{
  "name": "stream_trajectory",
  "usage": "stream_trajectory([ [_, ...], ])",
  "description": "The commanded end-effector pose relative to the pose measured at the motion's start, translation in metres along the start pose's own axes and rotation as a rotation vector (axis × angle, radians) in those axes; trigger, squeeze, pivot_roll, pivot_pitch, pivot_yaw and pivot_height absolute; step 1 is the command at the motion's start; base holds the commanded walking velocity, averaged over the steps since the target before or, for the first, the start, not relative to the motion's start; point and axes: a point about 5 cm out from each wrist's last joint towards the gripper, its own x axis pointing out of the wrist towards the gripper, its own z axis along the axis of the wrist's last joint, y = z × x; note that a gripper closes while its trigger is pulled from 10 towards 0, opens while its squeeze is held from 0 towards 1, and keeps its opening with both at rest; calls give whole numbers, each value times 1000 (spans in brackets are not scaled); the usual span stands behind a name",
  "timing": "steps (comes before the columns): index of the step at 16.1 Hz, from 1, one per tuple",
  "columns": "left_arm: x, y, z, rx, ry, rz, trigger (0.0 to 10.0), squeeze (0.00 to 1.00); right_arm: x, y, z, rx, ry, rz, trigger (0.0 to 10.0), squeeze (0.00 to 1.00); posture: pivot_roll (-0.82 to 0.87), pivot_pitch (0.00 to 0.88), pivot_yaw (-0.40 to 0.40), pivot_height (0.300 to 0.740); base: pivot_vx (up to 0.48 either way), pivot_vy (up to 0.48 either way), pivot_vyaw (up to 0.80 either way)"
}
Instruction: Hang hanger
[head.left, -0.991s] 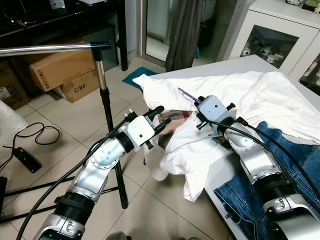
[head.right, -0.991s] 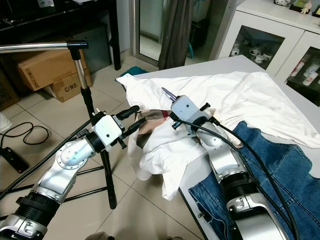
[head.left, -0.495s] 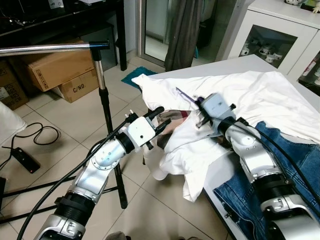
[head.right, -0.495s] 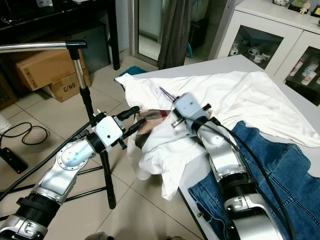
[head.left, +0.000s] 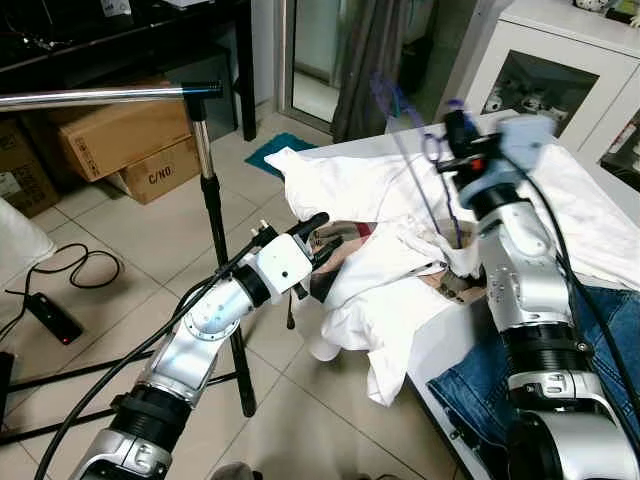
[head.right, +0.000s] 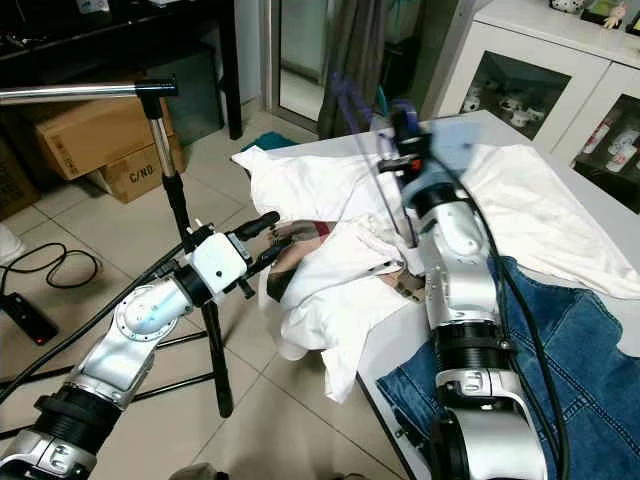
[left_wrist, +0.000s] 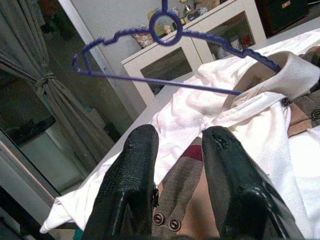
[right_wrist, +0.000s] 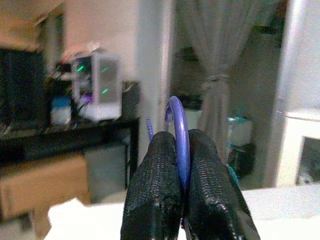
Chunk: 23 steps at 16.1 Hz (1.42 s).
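Grey table (head.left: 470, 330) heaped with white shirts (head.left: 385, 300), right claw (head.right: 400, 135) pinching purple hanger (left_wrist: 170, 50), left claw (head.left: 318, 232) parted.

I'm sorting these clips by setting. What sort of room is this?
Probably a home room used for laundry: clothes heaped on a white table, a garment rack on a tiled floor, and a glass-door cabinet behind.

Even, bright indoor light with soft shadows under the table (head.left: 450, 340). The raised right gripper (head.left: 452, 125) is smeared by motion blur. The right wrist view looks hazy, perhaps out of focus.
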Motion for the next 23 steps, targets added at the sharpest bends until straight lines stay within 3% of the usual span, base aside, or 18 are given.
stream_trajectory([
  [1, 1, -3, 0, 5, -1, -9, 10000, 0, 0, -10, 5, 66, -35, -69, 0, 0, 68, 13, -82, 740, 0, 0, 0],
  [3, 1, -4, 0, 6, 0, -10, 10000, 0, -2, -21, 10, 217, -92, -162, 0, 0, 68, 14, -81, 740, 0, 0, 0],
  [5, 0, -5, 0, 5, -1, -13, 10000, 0, -1, -29, 24, 449, -208, -193, 0, 0, 66, 20, -79, 740, 0, 0, 0],
  [12, 2, -6, 0, 20, 0, -22, 10000, 0, 10, -21, 61, 567, -397, -46, 0, 0, 66, 23, -78, 740, 0, 0, 0],
  [16, 2, -8, -1, 29, 3, -27, 10000, 0, 10, -31, 70, 467, -442, -123, 0, 0, 69, 25, -84, 740, 0, 0, 0],
  [18, 1, -9, -2, 34, 8, -29, 10000, 0, 9, -35, 72, 297, -435, -181, 0, 0, 69, 25, -84, 740, 0, 0, 0],
  [19, 1, -10, -2, 38, 11, -34, 10000, 0, 8, -35, 74, 121, -422, -234, 0, 0, 69, 25, -84, 740, 0, 0, 0],
  [21, 1, -11, -3, 43, 12, -38, 10000, 0, 6, -37, 77, 4, -431, -303, 0, 0, 64, 28, -84, 740, 0, 0, 0],
  [23, 2, -11, -2, 46, 10, -41, 10000, 0, 5, -39, 81, -7, -458, -360, 0, 0, 63, 28, -82, 740, 0, 0, 0],
])
